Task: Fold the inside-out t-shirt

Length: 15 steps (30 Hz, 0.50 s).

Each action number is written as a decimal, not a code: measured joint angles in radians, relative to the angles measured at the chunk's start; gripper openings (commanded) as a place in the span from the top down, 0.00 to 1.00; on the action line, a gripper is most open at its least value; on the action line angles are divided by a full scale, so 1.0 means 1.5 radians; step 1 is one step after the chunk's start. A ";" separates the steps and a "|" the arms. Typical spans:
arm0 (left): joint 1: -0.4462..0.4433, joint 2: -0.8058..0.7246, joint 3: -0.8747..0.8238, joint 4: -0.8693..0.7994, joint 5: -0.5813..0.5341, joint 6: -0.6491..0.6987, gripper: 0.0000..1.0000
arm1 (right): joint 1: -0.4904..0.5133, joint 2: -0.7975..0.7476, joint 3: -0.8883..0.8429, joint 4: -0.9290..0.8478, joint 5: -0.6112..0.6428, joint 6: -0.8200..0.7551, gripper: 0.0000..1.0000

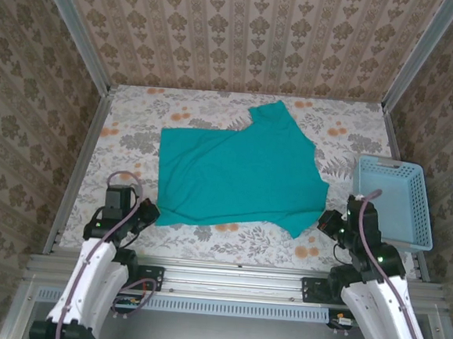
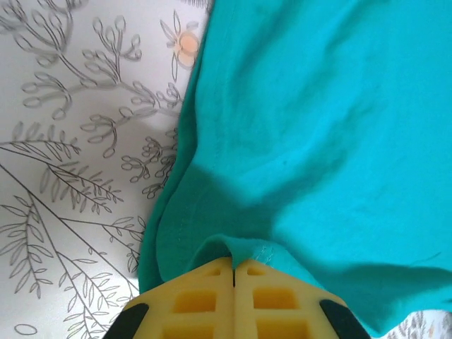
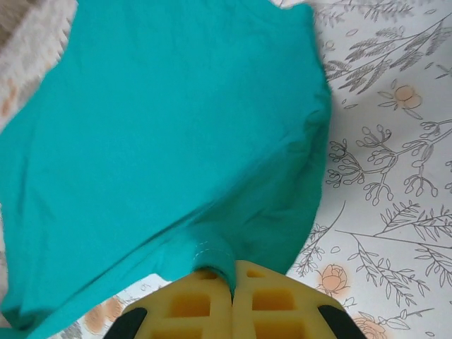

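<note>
The inside-out t-shirt (image 1: 238, 170) is plain teal and lies spread over the middle of the flowered table, one sleeve pointing to the far side. My left gripper (image 1: 149, 210) is shut on the shirt's near left corner; in the left wrist view the yellow fingers (image 2: 205, 296) pinch a stitched fold of the t-shirt (image 2: 311, 127). My right gripper (image 1: 328, 222) is shut on the near right corner, where the right wrist view shows a hemmed bit of the t-shirt (image 3: 176, 127) drawn between the yellow fingers (image 3: 272, 304).
A light-blue slotted basket (image 1: 389, 199) stands at the right edge of the table, just beyond the right arm. Patterned walls close in the left, far and right sides. An aluminium rail (image 1: 234, 274) runs along the near edge.
</note>
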 measured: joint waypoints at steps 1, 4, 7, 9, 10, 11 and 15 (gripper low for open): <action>0.000 -0.012 0.002 -0.005 -0.005 -0.007 1.00 | 0.000 -0.013 0.000 -0.008 0.005 0.015 1.00; 0.000 -0.001 0.025 -0.009 -0.017 -0.023 1.00 | -0.002 -0.004 0.008 -0.010 0.006 0.035 1.00; 0.001 0.113 0.124 -0.003 -0.032 -0.024 1.00 | -0.002 0.110 0.075 0.009 0.006 0.029 1.00; 0.001 0.236 0.232 0.019 -0.033 -0.023 1.00 | -0.002 0.244 0.176 0.025 0.006 0.007 1.00; 0.001 0.303 0.298 0.028 -0.033 -0.023 1.00 | -0.002 0.329 0.251 0.037 0.007 -0.009 1.00; 0.002 0.370 0.368 0.037 -0.033 -0.022 1.00 | -0.002 0.405 0.333 0.043 0.008 -0.027 1.00; 0.019 0.663 0.750 0.028 -0.033 -0.004 1.00 | -0.015 0.702 0.714 0.074 0.011 -0.112 1.00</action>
